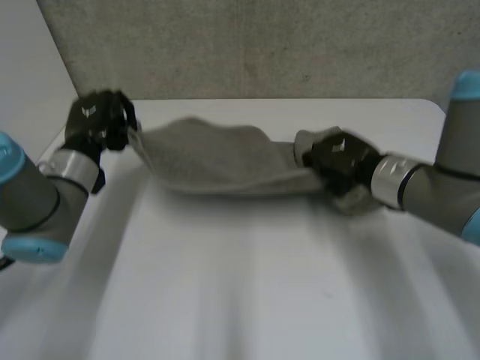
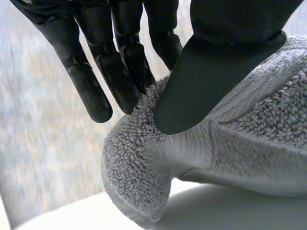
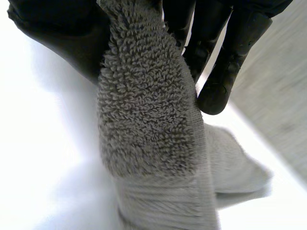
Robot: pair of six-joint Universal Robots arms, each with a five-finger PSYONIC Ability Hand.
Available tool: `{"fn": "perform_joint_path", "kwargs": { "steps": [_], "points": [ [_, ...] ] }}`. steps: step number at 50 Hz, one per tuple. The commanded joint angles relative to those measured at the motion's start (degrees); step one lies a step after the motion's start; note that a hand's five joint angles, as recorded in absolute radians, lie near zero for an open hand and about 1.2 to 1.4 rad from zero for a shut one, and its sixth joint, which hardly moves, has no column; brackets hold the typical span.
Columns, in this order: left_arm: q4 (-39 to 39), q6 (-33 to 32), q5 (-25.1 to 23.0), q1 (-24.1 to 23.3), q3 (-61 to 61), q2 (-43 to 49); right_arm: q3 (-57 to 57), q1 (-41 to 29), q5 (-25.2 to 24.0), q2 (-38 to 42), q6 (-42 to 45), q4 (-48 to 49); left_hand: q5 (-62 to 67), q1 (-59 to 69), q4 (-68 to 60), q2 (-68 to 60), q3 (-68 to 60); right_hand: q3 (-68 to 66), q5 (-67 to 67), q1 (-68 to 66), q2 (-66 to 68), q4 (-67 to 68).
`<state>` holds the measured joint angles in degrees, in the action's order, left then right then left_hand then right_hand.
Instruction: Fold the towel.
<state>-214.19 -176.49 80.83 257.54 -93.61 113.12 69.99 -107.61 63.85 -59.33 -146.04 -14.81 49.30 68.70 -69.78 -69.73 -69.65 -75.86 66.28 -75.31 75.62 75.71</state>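
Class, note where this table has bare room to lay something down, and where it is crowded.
Bare: the wide stretch of white table on the robot's side of the towel, and a narrow strip between the towel and the grey wall. Crowded: the band where the left hand and right hand each pinch an end of the towel.

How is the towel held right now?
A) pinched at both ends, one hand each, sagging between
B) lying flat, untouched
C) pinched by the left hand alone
A: the left hand and the right hand each pinch one end of the towel, which sags between them.
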Motion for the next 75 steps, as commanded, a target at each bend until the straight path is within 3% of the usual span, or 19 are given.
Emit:
{"fn": "perform_joint_path", "kwargs": {
  "steps": [1, 8, 14, 18, 24, 35, 47, 63, 75],
  "points": [
    [-0.09, -2.19, 0.03, 1.39, -5.97, 1.05, 6.56, -0.50, 1.28, 5.54, 2.08, 7.34, 20.70, 11.30, -10.22, -10.27, -10.35, 13.63, -14.05, 13.08, -13.39, -13.48],
    [-0.09, -4.21, 0.39, 1.12, -6.15, 0.96, 12.97, -1.46, 8.82, 4.23, 1.20, 15.68, 20.70, 11.30, -10.22, -10.27, -10.35, 41.51, -41.93, 40.96, -41.27, -41.37],
    [-0.17, -4.21, 0.65, 1.21, -6.23, -0.18, 16.32, -0.85, 9.71, 0.44, -0.74, 16.13, 20.70, 11.30, -10.22, -10.27, -10.35, 55.85, -56.27, 55.30, -55.61, -55.70],
    [-0.17, -4.12, 0.65, 1.65, -6.58, -0.97, 19.82, -0.15, 9.45, -2.89, -6.51, 16.57, 20.70, 11.30, -10.22, -10.27, -10.35, 65.86, -66.28, 65.31, -65.62, -65.71],
    [-0.17, -3.68, 0.74, 3.14, -7.11, -1.76, 24.13, 2.39, 8.31, -6.58, -17.15, 19.46, 20.70, 11.30, -10.22, -10.27, -10.35, 65.86, -66.28, 65.31, -65.62, -65.71],
    [-0.09, -3.24, 0.65, 6.48, -7.55, -4.48, 25.46, 6.71, 4.36, -6.15, -30.88, 20.70, 20.70, 11.30, -10.22, -10.27, -10.35, 65.86, -66.28, 65.31, -65.62, -65.71],
    [-0.09, -3.24, 0.30, 6.49, -8.26, -4.40, 25.99, 6.01, 4.00, -3.07, -30.71, 20.43, 20.70, 11.30, -10.22, -10.27, -10.35, 61.23, -61.65, 60.68, -60.99, -61.09],
    [-0.26, -3.24, 0.30, 6.66, -8.43, -3.87, 27.39, 6.45, 4.26, -3.34, -28.78, 20.43, 20.70, 11.30, -10.22, -10.27, -10.35, 32.66, -33.08, 32.11, -32.41, -32.51],
    [-0.26, -3.33, 0.30, 6.66, -8.43, -3.78, 27.22, 5.39, 3.91, -2.11, -27.54, 21.22, 20.70, 11.30, -10.22, -10.27, -10.35, 38.02, -38.44, 37.47, -37.78, -37.87]
  ]
}}
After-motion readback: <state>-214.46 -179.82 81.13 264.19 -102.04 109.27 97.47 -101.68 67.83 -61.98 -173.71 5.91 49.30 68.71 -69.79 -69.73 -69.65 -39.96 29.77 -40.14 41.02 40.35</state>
